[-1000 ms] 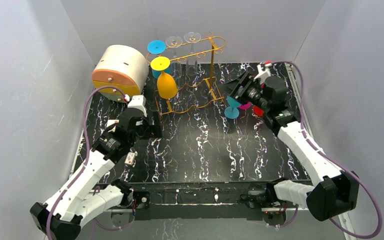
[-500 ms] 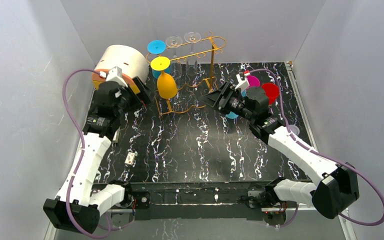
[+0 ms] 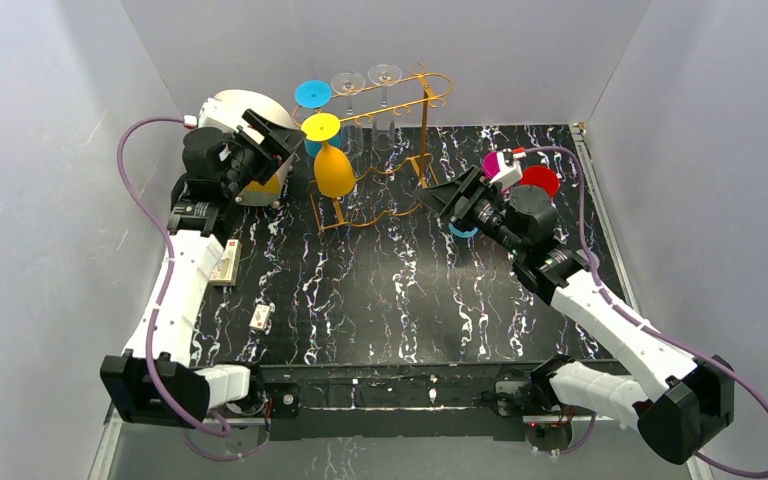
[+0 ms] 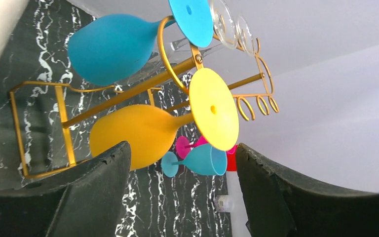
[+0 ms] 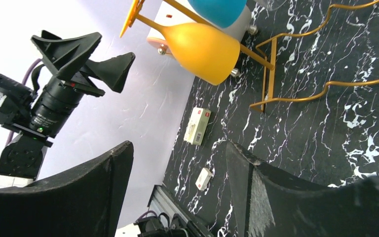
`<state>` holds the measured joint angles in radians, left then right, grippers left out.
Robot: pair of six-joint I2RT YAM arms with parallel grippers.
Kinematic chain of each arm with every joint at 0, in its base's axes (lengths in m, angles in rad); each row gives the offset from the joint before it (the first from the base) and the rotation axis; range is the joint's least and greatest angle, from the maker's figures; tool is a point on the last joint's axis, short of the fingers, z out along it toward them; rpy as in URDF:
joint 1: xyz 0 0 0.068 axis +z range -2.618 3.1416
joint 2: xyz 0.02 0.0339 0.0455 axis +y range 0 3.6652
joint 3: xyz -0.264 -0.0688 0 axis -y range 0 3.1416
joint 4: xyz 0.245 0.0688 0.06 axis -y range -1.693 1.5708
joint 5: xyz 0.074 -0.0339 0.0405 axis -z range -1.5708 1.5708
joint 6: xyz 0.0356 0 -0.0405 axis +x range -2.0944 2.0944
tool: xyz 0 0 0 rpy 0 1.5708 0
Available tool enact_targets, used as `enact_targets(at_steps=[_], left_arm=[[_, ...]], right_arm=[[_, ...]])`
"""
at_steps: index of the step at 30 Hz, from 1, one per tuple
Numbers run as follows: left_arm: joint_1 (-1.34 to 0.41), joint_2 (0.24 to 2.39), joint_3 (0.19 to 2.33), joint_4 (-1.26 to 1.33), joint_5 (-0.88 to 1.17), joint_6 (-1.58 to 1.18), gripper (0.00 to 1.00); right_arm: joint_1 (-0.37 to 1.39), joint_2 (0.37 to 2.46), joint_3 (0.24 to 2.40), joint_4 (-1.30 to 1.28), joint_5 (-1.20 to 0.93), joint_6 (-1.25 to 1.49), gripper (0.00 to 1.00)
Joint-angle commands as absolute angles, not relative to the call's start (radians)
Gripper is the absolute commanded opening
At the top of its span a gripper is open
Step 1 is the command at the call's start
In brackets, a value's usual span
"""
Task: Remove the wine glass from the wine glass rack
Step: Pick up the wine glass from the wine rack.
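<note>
Noted orange wine glass (image 4: pixel 138 133) hanging foot-up on the wine glass rack (image 4: pixel 128 94), yellow foot (image 4: pixel 213 109) caught on the top rail, bowl down. Seen straight ahead of the left gripper (image 4: pixel 182 148), just beyond the fingertips, not touched. Left jaws found wide apart, nothing between them. Logged a blue wine glass (image 4: pixel 113 47) on the same rack, farther out from the left jaws than the orange one, and two clear glasses (image 3: pixel 365 78) hung farther along the rail.

Found right gripper (image 5: pixel 178 148) on the opposite side of the rack, pointed toward it, near but apart. Right jaws likewise spread wide, holding nothing. From its wrist view: orange bowl ahead of and above the gap, rack legs to one side.

Spotted through the left jaws' gap, past the rack: teal glass (image 4: pixel 205 160), magenta glass (image 4: pixel 182 145) and red glass (image 4: pixel 231 160) on the black marbled table (image 3: pixel 400 290), all behind the right fingertips, beside that wrist. Logged cream drawer box (image 3: pixel 222 105) right behind the left gripper. Two small white boxes (image 5: pixel 197 126) seen on the table ahead of the right jaws, below the gap.
</note>
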<state>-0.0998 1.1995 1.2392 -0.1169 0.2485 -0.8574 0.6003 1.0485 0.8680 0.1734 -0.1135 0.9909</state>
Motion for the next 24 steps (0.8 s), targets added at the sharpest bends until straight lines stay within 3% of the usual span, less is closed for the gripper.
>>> enact_targets(at_steps=[1, 14, 24], left_arm=[[-0.092, 1.254, 1.305, -0.018, 0.304, -0.933, 0.72], [-0.092, 1.338, 1.335, 0.046, 0.34, -0.934, 0.44], [-0.092, 1.381, 1.343, 0.066, 0.352, -0.973, 0.39]], right_arm=[[0.599, 1.003, 0.863, 0.176, -0.037, 0.961, 0.76], [0.599, 0.977, 0.854, 0.157, 0.027, 0.966, 0.75], [0.599, 0.979, 0.856, 0.147, 0.037, 0.966, 0.75]])
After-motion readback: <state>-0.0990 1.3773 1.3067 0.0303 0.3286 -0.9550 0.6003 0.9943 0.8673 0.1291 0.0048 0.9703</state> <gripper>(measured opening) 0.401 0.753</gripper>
